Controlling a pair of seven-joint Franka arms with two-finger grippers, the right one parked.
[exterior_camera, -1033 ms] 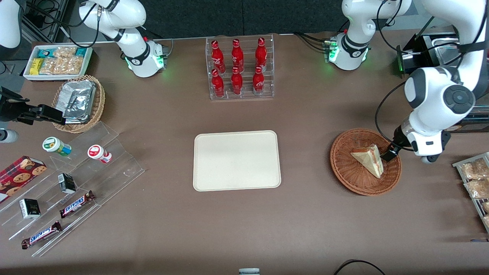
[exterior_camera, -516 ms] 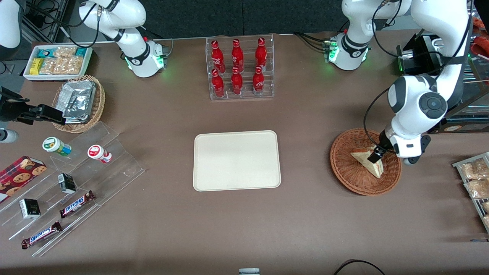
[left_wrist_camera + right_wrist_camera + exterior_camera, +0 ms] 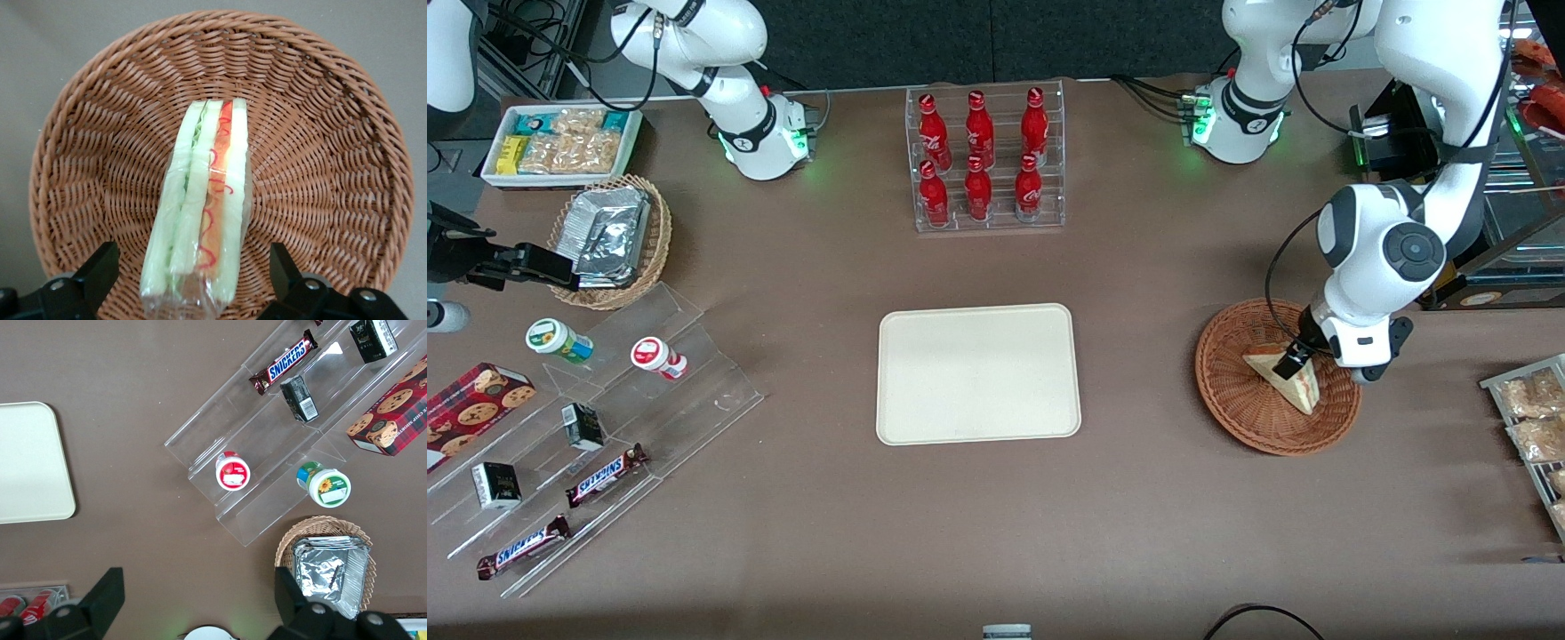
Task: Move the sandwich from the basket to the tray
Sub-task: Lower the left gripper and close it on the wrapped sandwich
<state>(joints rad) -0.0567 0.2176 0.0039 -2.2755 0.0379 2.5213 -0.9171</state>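
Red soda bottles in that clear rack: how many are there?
6. In the clear rack, three red bottles stand in the row nearer the camera and three in the row farther from it. The gripper hovers open over the sandwich.

The tool (image 3: 190, 270) hides part of the sandwich (image 3: 1303, 387) in the front view.

A lab mock-up shop: cola bottles (image 3: 982, 160) and snack bars (image 3: 607, 474) on acrylic racks (image 3: 694, 400).
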